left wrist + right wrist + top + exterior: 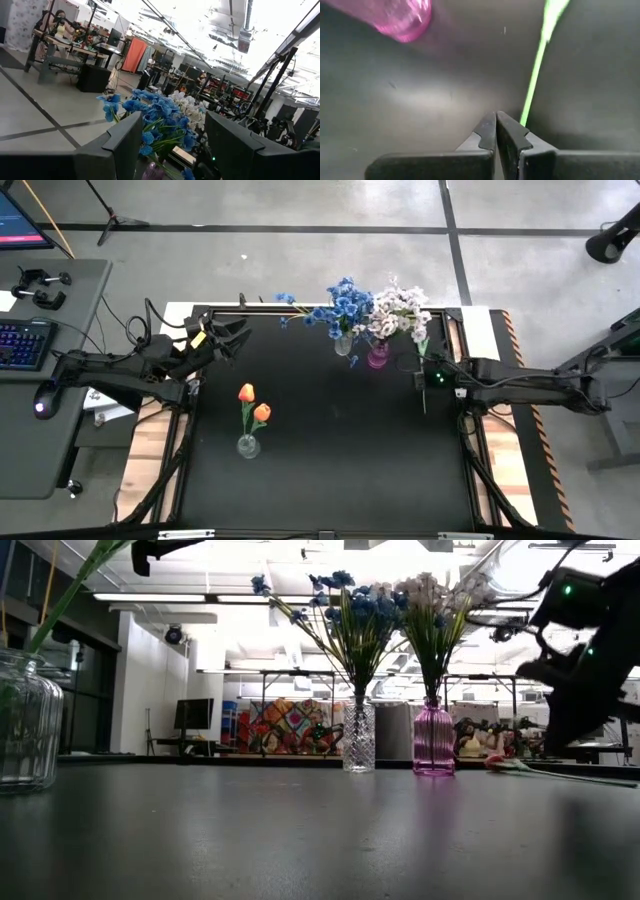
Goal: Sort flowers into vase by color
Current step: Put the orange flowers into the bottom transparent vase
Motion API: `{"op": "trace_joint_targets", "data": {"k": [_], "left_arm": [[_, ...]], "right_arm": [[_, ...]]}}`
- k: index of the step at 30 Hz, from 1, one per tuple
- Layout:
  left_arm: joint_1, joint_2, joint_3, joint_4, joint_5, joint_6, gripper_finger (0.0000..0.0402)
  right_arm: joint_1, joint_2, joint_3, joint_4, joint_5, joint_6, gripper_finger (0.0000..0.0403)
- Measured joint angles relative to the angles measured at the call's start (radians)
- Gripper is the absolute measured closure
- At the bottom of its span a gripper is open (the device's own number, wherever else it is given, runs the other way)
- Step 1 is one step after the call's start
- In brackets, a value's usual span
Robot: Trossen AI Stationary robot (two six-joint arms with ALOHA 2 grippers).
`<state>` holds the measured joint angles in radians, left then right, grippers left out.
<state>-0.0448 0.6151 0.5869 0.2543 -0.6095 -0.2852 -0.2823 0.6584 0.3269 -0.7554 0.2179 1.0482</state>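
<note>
Closest to the low camera stands the ribbed clear vase [25, 720], which from above [248, 445] we see holding two orange tulips [252, 402] — that colour group appears largely sorted. Toward the far edge of the dark surface [330, 480], the cut-glass vase [358, 736] carries the blue sprays [345, 600], and just beside it the pink vase [433, 738] carries the white sprays [430, 590]; we judge both of these groups complete as far as the views show. One item remains outside any vase: a long stem [560, 773] lies flat on the surface near the pink vase, with what looks like a pale orange-pink head at its end, though we cannot tell the bloom with certainty. The right pincer [496, 131] is clenched with its fingers pressed together and nothing between them; the green stem [536, 75] runs just beside the tips, not within them, and the base of the pink vase [400, 17] sits near. The left pincer [232, 338] waits released at the far left corner of the surface, holding nothing. We assess the task as nearly finished — the loose stem must be picked up and, if it is a tulip, placed in the ribbed vase well apart across the surface.
</note>
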Motion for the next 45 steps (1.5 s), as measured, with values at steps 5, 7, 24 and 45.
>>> {"op": "trace_joint_targets", "data": {"k": [5, 7, 24, 45], "left_arm": [[0.000, 0.000, 0.000, 0.000, 0.000, 0.000, 0.0197], [0.000, 0.000, 0.000, 0.000, 0.000, 0.000, 0.0197], [0.000, 0.000, 0.000, -0.002, -0.001, 0.000, 0.0197], [0.000, 0.000, 0.000, -0.002, -0.005, 0.000, 0.0197]], "right_arm": [[-0.001, -0.027, 0.057, -0.059, 0.147, 0.015, 0.0403], [-0.019, -0.023, 0.061, -0.065, 0.184, 0.055, 0.0402], [-0.169, 0.066, -0.027, 0.088, 0.056, -0.039, 0.0202], [-0.189, 0.331, -0.025, 0.211, 0.100, -0.119, 0.0326]]}}
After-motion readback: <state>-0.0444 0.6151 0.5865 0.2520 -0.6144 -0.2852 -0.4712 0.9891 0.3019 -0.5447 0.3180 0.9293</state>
